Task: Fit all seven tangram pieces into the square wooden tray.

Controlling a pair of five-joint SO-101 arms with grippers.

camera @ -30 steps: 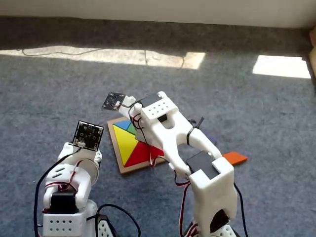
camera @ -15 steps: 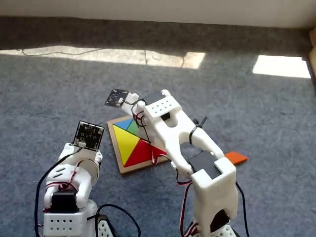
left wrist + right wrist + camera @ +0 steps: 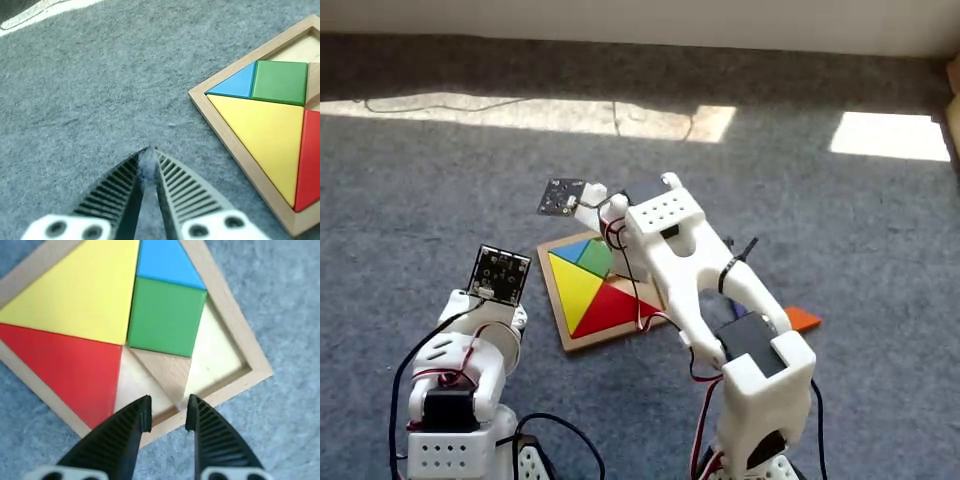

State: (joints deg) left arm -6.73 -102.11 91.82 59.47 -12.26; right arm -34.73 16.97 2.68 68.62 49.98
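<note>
The square wooden tray (image 3: 241,335) holds a yellow triangle (image 3: 80,295), a red triangle (image 3: 65,365), a green square (image 3: 165,317), a blue triangle (image 3: 162,262) and a bare-wood triangle (image 3: 162,371). My right gripper (image 3: 167,412) hovers open above the tray's edge, just off the wood triangle's tip, with nothing between its fingers. In the high view the right arm (image 3: 665,235) leans over the tray (image 3: 552,300). An orange piece (image 3: 803,320) lies on the carpet to the right of that arm. My left gripper (image 3: 147,151) is shut and holds nothing, low over the carpet beside the tray (image 3: 225,131).
Grey carpet surrounds the tray on every side. The left arm (image 3: 470,345) stands folded at the near left. A thin cable (image 3: 470,103) trails along the far carpet by sunlit patches.
The right arm has moved slightly up and to the right, still over the tray, so a little more of the green square now shows. The left arm has kept still.
</note>
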